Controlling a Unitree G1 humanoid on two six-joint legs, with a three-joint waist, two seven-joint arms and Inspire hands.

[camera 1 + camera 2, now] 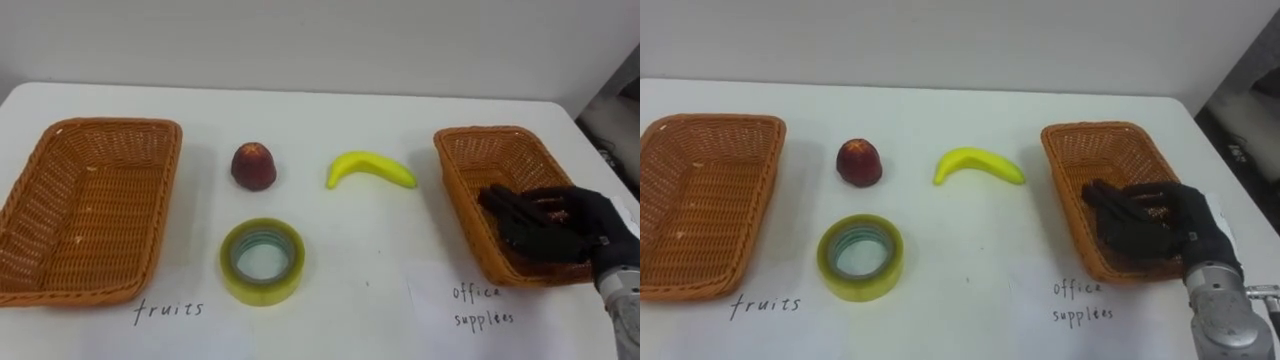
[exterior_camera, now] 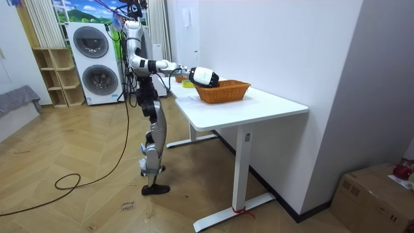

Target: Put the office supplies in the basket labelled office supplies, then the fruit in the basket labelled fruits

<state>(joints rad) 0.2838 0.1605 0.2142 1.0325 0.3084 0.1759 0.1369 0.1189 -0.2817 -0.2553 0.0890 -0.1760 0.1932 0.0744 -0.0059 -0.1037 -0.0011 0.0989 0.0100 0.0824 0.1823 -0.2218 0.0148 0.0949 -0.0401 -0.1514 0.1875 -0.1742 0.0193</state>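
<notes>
The robot is standing at the tabletop [image 1: 380, 265], its right hand [image 1: 560, 225] hovering in the right basket [image 1: 470, 150], fingers nearly closed. A red fruit [image 1: 254, 165], banana [image 1: 370, 170] and tape roll [image 1: 262, 291] are lying between the two baskets.

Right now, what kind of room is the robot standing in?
Probably a home-style laundry or utility room, perhaps a mock-up. There are two stacked washing machines, an open wooden shelf beside them, a wood floor, and a white table carrying a wicker basket.
</notes>
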